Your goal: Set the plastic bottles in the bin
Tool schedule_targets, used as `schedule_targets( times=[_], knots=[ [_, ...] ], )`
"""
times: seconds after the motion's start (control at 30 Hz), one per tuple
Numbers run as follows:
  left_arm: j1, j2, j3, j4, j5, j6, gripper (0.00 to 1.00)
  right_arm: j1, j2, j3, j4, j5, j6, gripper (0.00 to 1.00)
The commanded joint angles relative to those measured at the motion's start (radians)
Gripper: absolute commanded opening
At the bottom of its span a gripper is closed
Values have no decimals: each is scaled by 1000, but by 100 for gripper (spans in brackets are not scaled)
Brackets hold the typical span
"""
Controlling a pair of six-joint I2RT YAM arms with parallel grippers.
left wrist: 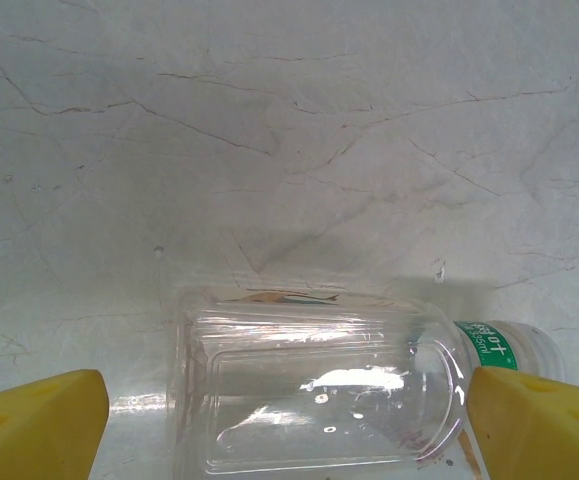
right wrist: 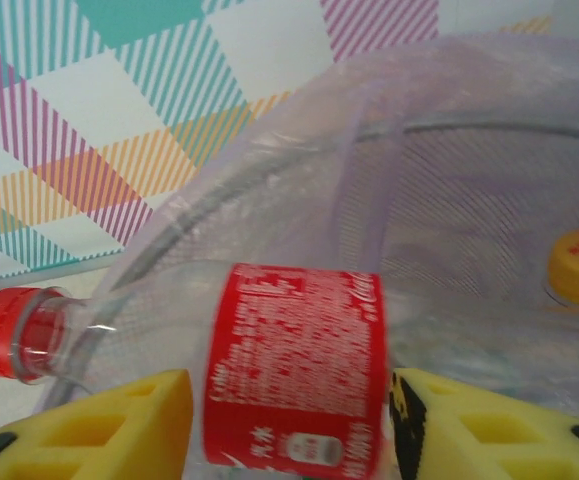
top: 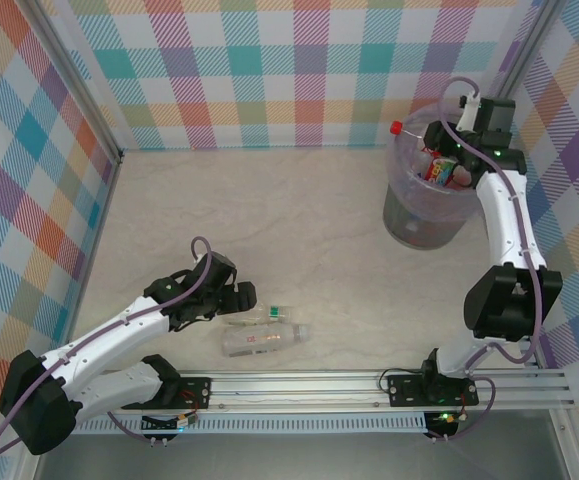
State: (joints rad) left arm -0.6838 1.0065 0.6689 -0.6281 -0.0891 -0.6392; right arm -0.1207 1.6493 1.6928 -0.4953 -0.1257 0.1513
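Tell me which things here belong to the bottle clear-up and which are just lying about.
Part of the job:
red-labelled bottle between the right gripper fingers
larger clear bottle on the table
smaller green-labelled bottle beside it
bottles in the bin
lined bin

Not part of it:
metal rail
checked walls

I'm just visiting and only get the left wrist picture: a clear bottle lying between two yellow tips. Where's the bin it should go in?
Observer: The bin stands at the far right of the table, well away from that bottle.
Visitor: Is the other arm doing anything?
Observer: The right gripper is over the bin with a red-labelled bottle between its fingers.
Visitor: Is anything else lying on the table?
Observer: One more clear bottle lies beside yours, toward the table's near edge.
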Motion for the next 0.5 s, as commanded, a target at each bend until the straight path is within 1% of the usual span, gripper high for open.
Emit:
schedule_targets(
  times=[0.0, 0.1, 0.17, 0.27, 0.4, 0.47],
  knots=[
    [10, -6, -11, -6, 13, -3, 92, -12, -20, 68, -70, -57, 30, 62],
    [10, -1, -11, -17, 6, -14, 93, -12, -67, 126, -102, -72, 19, 74],
    [10, -4, -12, -25, -12, -37, 94, -10, -119, 126, -109, -113, 20, 78],
    [10, -17, -12, -27, -13, -103, 95, -11, -210, 83, -102, -189, 41, 83],
    [8, -47, -22, -48, 16, -202, 96, -8, -305, 6, -110, -241, 69, 87],
    [-4, -62, -21, -92, -8, -253, 97, -4, -354, -50, -112, -266, 82, 88]
  ],
)
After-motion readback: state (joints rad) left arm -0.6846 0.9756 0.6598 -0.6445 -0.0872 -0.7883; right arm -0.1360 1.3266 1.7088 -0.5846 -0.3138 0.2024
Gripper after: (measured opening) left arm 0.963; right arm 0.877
